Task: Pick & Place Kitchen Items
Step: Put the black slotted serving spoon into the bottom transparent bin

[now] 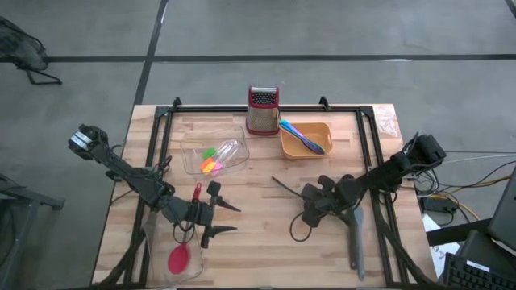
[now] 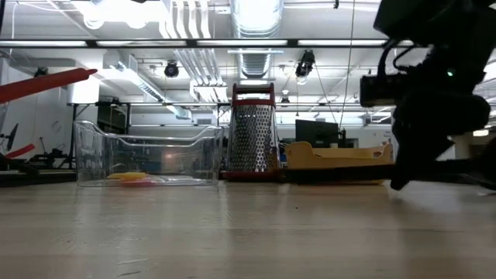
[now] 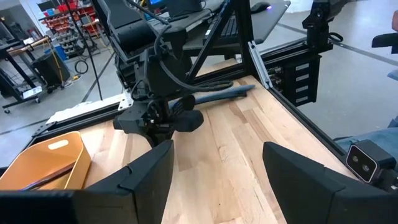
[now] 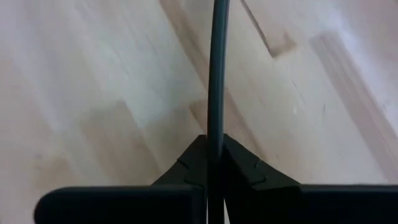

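Observation:
My right gripper (image 1: 313, 206) is at mid-table, right of centre, shut on a long black utensil (image 1: 287, 187). The utensil's thin handle points far-left and its other end is hidden under the gripper and arm. My left gripper (image 1: 228, 218) is open and empty at the near left, pointing toward the right gripper (image 3: 160, 118). A red-pink spoon (image 1: 179, 258) lies in a clear tub at the near left, its handle (image 1: 197, 192) leaning up over the rim. A grey spatula (image 1: 355, 238) lies flat on the table at the right. My right gripper pinches the black utensil's thin handle (image 4: 215, 118) between its two shut fingers, which slant down from the table's right. The handle runs on beyond the fingertips. I cannot tell whether the utensil is clear of the table.
At the back, a clear tub (image 1: 214, 157) holds yellow, pink and green pieces. An orange tray (image 1: 305, 138) beside it holds blue sticks. A steel grater with a red top (image 1: 262, 109) stands at the far edge. Black frame rails run along the table's sides.

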Tool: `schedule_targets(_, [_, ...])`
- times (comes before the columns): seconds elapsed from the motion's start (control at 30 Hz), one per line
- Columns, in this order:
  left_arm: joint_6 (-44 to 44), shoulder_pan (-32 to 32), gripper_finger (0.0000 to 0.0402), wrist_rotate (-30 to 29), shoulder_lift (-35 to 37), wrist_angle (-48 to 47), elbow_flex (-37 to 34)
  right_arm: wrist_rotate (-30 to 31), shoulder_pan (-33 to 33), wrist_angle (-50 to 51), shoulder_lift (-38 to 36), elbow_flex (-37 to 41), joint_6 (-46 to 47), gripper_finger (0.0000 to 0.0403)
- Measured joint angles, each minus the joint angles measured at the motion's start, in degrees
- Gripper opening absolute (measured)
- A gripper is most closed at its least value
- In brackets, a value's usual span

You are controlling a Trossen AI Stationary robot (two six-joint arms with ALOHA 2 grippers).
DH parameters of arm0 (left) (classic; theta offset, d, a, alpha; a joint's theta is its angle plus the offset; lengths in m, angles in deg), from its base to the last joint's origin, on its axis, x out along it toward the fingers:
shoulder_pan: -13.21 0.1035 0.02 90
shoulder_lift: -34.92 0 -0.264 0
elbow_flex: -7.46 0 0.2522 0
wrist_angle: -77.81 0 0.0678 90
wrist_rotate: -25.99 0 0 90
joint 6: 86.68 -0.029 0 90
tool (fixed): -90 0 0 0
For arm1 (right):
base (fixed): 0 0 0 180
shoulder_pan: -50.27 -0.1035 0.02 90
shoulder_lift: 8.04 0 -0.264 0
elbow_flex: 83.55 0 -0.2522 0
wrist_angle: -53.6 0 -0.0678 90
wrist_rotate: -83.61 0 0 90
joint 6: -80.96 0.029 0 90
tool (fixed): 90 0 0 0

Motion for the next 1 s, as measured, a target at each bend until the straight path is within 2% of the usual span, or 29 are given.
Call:
schedule_targets(0.2, [-1.0, 0.0, 0.0252, -2.0, 0.0, 2.5, 0.0, 4.2, 0.0, -0.2, -0.2, -4.4, -4.9, 0.0017])
schedule_targets(0.6, [0.7, 0.1, 0.0252, -5.3, 0.0, 2.5, 0.0, 16.7, -1.5, -0.2, -0.2, -19.8, -22.0, 0.0015])
schedule_targets(0.83, [0.8, 0.1, 0.0252, -5.3, 0.0, 2.1, 0.0, 29.4, -5.2, -0.2, -0.3, -26.5, -28.5, 0.0015])
schedule_targets(0.93, [1.8, 0.1, 0.0252, -5.8, 0.0, 2.1, 0.0, 32.7, -7.4, -4.2, -0.3, -27.7, -33.0, 0.0015])
schedule_targets(1.0, [3.8, 0.3, 0.0252, -8.4, 0.0, 2.4, 0.0, 33.2, -8.5, -10.3, -0.3, -27.6, -38.4, 0.0015])
